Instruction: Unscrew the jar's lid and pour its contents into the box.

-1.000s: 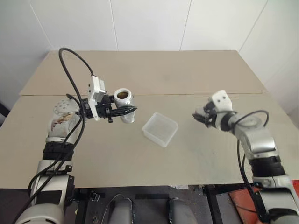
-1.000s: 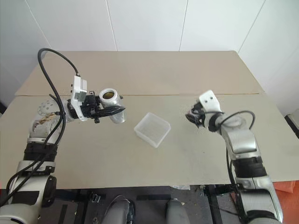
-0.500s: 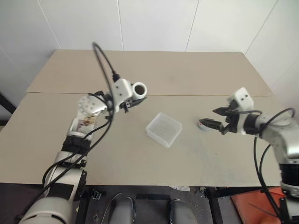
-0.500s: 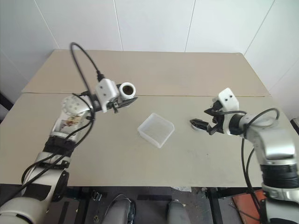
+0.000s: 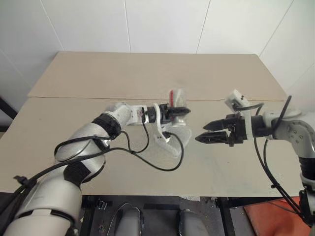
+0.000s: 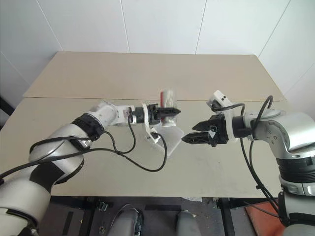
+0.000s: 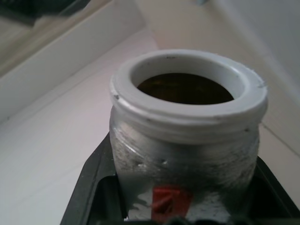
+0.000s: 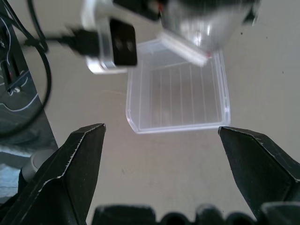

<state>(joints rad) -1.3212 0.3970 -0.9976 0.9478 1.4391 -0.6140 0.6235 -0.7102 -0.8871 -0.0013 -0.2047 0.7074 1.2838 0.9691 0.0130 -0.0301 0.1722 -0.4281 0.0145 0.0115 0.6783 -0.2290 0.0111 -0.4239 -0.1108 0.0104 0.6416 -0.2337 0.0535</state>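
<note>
White panelled walls back a tan table (image 5: pixel 98 162) with a seam across it. On it lies the box (image 8: pixel 178 93), a clear ribbed tray, near the middle. Above the box the left gripper (image 5: pixel 178 112) is clamped on the jar (image 5: pixel 176 102), black fingers on either side of its wall (the red patch shows between them in the left wrist view). The jar has no lid on; its white threaded mouth (image 7: pixel 187 86) is open, with something dark inside that cannot be made out. The right gripper (image 5: pixel 206 132) hangs just right of the box, fingers spread wide, pointing toward it and holding nothing.
</note>
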